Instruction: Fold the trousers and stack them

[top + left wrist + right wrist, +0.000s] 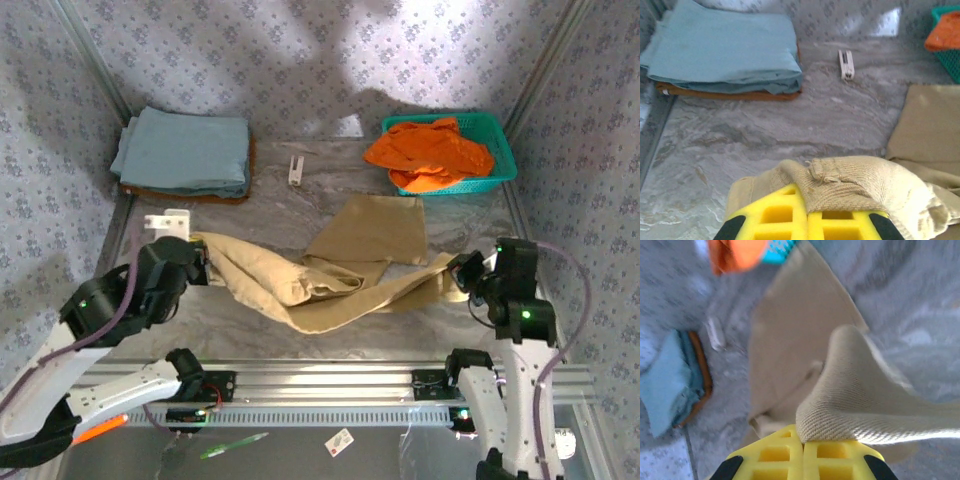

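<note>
Marbled table: left end effector, right end effector pinch trousers.

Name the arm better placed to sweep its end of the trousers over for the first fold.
Right, probably: the right gripper pinches a stretched end of the trousers; the left gripper clamps a bunched wad.

No legible txt, nos. or brand marks. Small card below the front rail: red mark on white, too small to read. White clip-like item on worktop: blank as far as res. allows. Trousers: plain tan weave, no readable tag. Wall covering: repeat floral motif, not lettering.
</note>
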`<state>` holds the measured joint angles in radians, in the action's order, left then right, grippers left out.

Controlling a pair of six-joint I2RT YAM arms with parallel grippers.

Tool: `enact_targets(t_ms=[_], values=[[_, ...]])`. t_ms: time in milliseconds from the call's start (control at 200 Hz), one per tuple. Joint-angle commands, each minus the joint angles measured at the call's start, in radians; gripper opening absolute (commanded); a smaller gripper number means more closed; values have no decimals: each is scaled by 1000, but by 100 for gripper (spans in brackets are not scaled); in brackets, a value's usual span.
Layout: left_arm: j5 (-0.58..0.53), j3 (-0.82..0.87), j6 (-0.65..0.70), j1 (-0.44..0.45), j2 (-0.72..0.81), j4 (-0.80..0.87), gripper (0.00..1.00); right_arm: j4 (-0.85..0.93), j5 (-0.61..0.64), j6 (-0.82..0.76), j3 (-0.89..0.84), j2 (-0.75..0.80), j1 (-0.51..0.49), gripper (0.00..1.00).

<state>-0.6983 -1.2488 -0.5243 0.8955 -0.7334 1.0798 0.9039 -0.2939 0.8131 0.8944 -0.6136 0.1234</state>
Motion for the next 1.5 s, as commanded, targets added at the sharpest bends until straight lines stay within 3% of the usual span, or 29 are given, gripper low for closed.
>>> enact_targets(t_ms=[0, 170, 415, 575, 750, 830, 939, 1004, 1064, 1209, 1284, 1379, 1494], values=[[-110, -77, -42, -9, 37, 70, 0, 106, 81, -92, 122, -2, 52, 0], [-99, -140, -66, -9, 89, 106, 0, 121, 61, -126, 288, -26, 164, 0], [18, -199, -72, -9, 105, 121, 0, 107, 108, -108, 484, -65, 211, 0], [88, -153, -83, -9, 162, 94, 0, 111, 59, -99, 491, -53, 214, 0], [18, -88, -70, -9, 141, 57, 0, 5, -37, -70, 433, -92, 213, 0], [-43, -99, -28, -9, 77, 21, 0, -73, -86, -37, 411, -163, 182, 0], [-114, -149, 62, -27, -36, -37, 0, -156, 33, -34, 429, -294, 0, 0], [-72, -177, 97, -113, -93, -59, 0, -176, 138, -69, 475, -392, -140, 0], [70, -173, 113, -268, -126, -95, 0, -184, 184, -83, 524, -486, -215, 0], [562, -129, 84, -771, -238, -189, 0, -258, 214, -72, 604, -686, -249, 0], [744, -127, 57, -955, -327, -241, 0, -258, 210, -80, 682, -793, -242, 0], [858, -145, 22, -1090, -443, -297, 0, -249, 193, -90, 810, -928, -234, 0], [893, -192, -5, -1149, -601, -323, 0, -173, 158, -98, 1053, -1150, -238, 0]])
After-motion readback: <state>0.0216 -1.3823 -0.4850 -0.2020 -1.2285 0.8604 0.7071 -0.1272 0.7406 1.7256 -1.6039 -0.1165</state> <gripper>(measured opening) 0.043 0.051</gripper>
